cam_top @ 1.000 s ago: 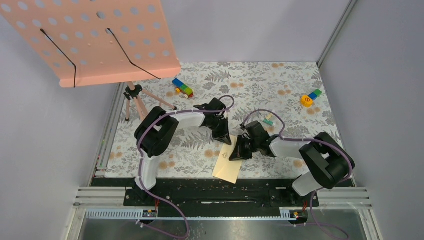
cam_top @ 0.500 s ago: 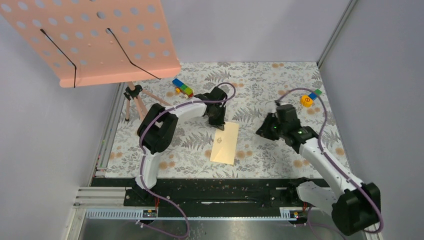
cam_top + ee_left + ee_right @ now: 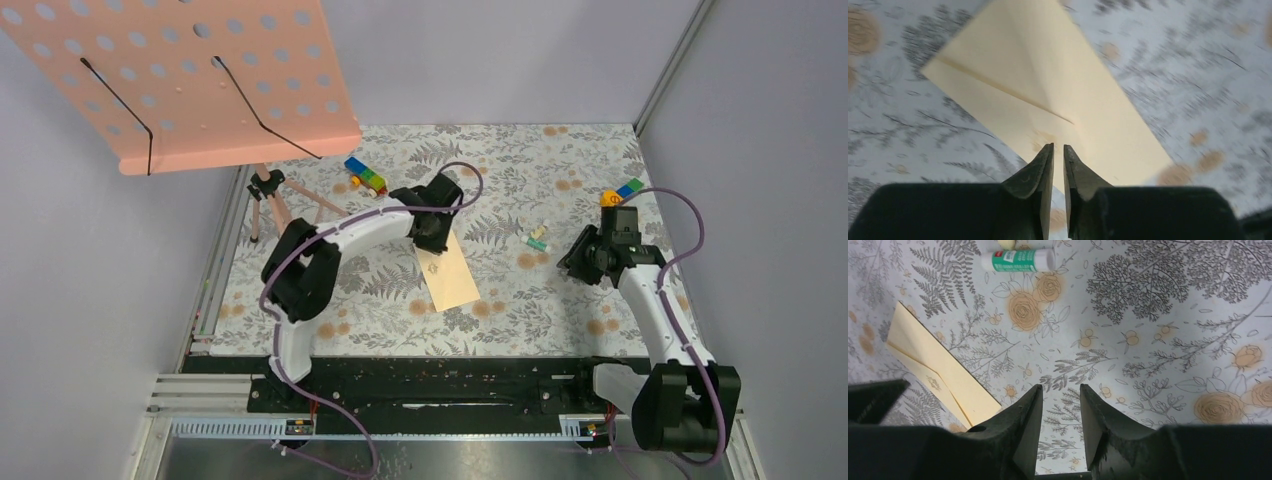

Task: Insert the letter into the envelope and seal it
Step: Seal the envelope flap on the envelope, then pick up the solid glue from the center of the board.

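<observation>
Left pincer at envelope; long axis far-left to near-right.

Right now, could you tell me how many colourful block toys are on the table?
2. One block toy lies at the back near the tripod; the other block toy sits back right, just beyond the right arm. Others may hide under the arms.
</observation>
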Robot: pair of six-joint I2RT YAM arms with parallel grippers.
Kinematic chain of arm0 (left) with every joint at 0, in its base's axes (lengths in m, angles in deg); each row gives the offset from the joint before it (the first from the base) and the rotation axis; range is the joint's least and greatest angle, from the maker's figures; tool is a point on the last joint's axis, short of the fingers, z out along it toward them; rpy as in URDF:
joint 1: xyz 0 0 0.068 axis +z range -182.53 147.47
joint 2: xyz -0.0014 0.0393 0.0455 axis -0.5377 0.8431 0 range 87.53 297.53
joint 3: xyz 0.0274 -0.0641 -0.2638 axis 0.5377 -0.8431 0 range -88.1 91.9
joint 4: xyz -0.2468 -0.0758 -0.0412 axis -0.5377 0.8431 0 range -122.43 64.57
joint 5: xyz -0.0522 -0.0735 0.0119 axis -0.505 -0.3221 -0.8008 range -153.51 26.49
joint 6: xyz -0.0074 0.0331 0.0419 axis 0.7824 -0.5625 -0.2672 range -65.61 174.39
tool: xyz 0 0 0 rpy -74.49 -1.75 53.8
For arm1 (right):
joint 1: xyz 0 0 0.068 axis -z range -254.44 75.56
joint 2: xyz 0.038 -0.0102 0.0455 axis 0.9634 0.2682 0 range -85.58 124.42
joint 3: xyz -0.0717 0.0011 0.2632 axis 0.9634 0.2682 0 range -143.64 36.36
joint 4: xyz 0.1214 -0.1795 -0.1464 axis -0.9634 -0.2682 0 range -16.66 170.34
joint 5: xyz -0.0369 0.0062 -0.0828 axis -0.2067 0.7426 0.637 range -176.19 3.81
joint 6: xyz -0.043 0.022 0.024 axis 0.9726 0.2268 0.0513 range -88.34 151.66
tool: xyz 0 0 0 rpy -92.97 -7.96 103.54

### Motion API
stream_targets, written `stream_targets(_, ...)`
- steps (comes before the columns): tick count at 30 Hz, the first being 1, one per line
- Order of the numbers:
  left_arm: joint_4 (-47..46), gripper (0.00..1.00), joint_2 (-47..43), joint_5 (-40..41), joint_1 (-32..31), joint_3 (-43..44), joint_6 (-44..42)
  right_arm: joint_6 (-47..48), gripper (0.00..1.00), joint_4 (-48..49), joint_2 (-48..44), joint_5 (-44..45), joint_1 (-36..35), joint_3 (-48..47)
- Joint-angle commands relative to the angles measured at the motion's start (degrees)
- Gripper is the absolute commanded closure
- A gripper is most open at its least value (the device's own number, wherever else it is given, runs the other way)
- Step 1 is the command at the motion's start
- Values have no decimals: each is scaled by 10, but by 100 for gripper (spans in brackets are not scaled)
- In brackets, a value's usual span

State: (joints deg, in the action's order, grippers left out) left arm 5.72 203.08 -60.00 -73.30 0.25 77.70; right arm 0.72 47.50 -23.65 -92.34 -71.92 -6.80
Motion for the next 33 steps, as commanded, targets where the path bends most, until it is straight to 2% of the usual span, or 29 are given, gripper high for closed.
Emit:
stream_targets(1, -16, 86, -97, -28, -64, -38, 10, -39, 58, 55, 35, -17, 3, -38)
stream_targets(9, -51, 84, -152, -59, -119, -123, 70, 16, 56, 67, 167, -9, 2, -134)
stream_targets(13, -97, 81, -215, -62, -134, -214, 107, 60, 53, 29, 254, -28, -1, -213)
stream_targets(17, -78, 81, -251, -54, -135, -259, 117, 102, 50, 3, 317, -33, -2, -264)
stream_targets(21, -71, 81, -286, -37, -135, -277, 116, 112, 45, -9, 364, -32, -2, -302)
stream_targets(26, -52, 80, -286, -38, -136, -259, 113, 146, 37, 3, 401, -65, -4, -316)
stream_targets(33, -53, 81, -282, -42, -136, -252, 119, 206, 31, 31, 419, -84, -39, -298)
